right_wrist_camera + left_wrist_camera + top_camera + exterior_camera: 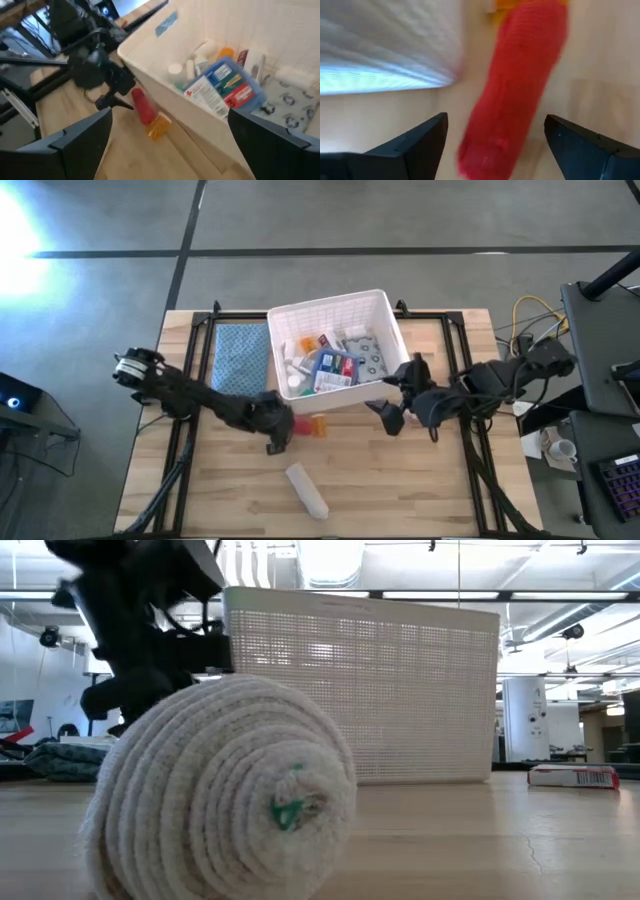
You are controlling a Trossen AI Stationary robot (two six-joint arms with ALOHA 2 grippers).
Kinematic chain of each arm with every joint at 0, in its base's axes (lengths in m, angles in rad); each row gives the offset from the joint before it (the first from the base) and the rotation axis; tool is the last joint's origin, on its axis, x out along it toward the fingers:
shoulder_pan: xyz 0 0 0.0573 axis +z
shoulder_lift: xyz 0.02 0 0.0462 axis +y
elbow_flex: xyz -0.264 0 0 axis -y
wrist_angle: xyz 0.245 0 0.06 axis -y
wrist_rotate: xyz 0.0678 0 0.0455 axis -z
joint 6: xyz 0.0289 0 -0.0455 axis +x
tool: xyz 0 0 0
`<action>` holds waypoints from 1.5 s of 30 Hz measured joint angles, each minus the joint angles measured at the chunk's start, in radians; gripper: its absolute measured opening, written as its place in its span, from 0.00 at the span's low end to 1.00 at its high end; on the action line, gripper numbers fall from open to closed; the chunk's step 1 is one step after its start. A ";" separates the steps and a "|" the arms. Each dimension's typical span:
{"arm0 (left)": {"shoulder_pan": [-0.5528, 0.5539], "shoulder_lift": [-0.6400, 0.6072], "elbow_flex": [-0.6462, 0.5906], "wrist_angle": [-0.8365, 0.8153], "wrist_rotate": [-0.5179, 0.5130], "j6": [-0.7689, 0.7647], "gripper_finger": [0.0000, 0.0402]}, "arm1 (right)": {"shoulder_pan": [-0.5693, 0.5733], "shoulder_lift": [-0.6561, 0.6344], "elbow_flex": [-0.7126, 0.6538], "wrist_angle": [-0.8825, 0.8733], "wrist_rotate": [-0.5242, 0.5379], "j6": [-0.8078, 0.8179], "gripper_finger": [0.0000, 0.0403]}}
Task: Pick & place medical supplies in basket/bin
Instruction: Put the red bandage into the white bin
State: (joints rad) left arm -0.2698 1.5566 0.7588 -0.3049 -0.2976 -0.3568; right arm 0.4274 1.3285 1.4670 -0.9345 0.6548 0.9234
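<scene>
**Grab the red piece squarely**

Beside the white basket (335,345), on the desk (400,480), lay the red piece (515,90). Left hand (492,145) was spread apart around it. Best to close gently at its middle. Right hand (170,145), also apart, waited nearby.

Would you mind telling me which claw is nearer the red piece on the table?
Left. The left claw is open right at the red piece; the right claw, also open, sits farther off beside the basket.

Dark jointed arms, black wedge-shaped fingers (420,142)
</scene>
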 joint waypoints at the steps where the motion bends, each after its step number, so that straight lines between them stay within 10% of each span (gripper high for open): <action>1: 0.011 0.000 -0.014 0.040 0.050 0.010 0.77 | 0.001 0.006 -0.001 -0.008 -0.003 0.012 0.96; 9: 0.010 0.021 -0.051 0.144 0.137 0.018 0.69 | 0.019 0.011 -0.001 -0.017 -0.004 0.046 0.96; 20: -0.089 -0.045 0.243 -0.346 0.154 -0.067 0.10 | 0.025 0.000 -0.001 -0.039 -0.016 0.041 0.96; 24: -0.140 -0.122 0.430 -0.465 0.133 -0.140 0.10 | 0.027 -0.007 -0.001 -0.042 -0.033 0.018 0.96; 32: -0.035 -0.272 0.710 -0.380 -0.389 0.102 0.13 | 0.036 -0.017 -0.001 -0.053 -0.037 0.002 0.96; 39: 0.427 -0.190 0.645 -0.170 0.124 0.216 0.20 | 0.051 -0.026 -0.001 -0.050 -0.034 0.015 0.96; 45: 0.538 -0.042 0.655 -0.194 0.158 0.213 0.50 | 0.089 -0.024 -0.001 -0.056 -0.032 0.071 0.96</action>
State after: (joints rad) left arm 0.2681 1.5150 1.4137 -0.4990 -0.1393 -0.1436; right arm 0.5163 1.3041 1.4658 -0.9905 0.6231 0.9948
